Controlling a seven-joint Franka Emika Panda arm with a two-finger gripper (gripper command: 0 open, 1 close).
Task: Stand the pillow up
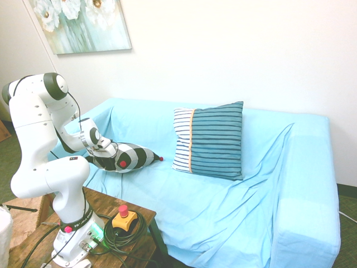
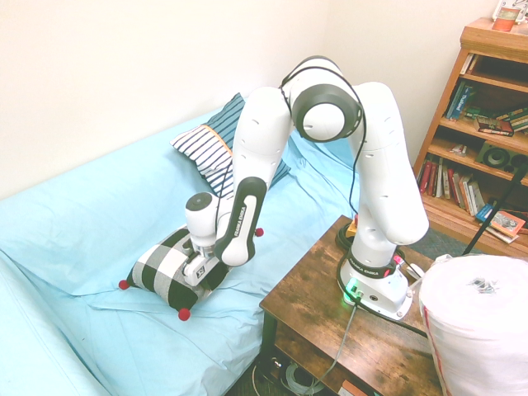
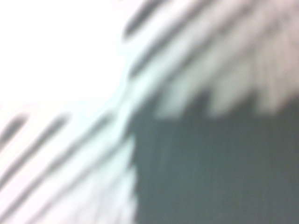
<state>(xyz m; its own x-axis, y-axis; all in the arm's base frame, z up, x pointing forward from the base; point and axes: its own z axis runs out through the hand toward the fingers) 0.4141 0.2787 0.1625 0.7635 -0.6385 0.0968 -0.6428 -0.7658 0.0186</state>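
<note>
Across the blue-draped sofa, I have the gripper against the tilted checked pillow; I cannot tell its fingers' opening or hold.

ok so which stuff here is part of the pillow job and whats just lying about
For the job:
- checked pillow
- end effector, at the pillow

Just there:
- striped cushion
- sofa
- side table
- red-topped button
- painting
- bookcase
- books
</note>
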